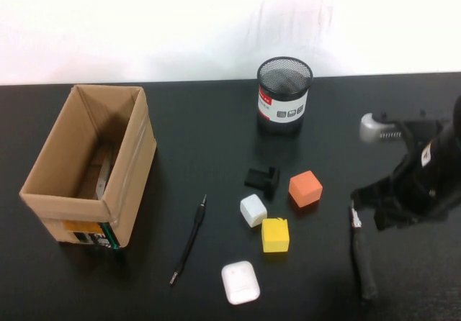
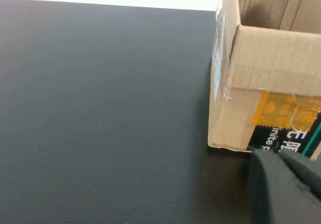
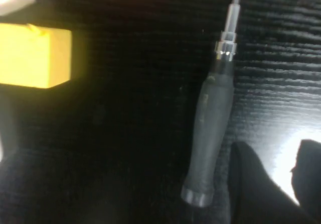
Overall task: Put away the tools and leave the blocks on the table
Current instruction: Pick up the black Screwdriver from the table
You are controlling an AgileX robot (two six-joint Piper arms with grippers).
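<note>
Right gripper [image 1: 392, 206], fingers spread, beside the screwdriver [image 1: 362, 258], whose handle runs near–far; left gripper [image 2: 281, 184], state unclear, near the box [image 1: 86, 164].

Right arm reaching in from the right edge, wrist bent down, right gripper [image 1: 376, 209] low over the tabletop, its dark fingertips [image 3: 251, 184] apart, nothing between them, left gripper [image 2: 283, 184] only a dark corner in its own wrist view, near the tabletop.
</note>
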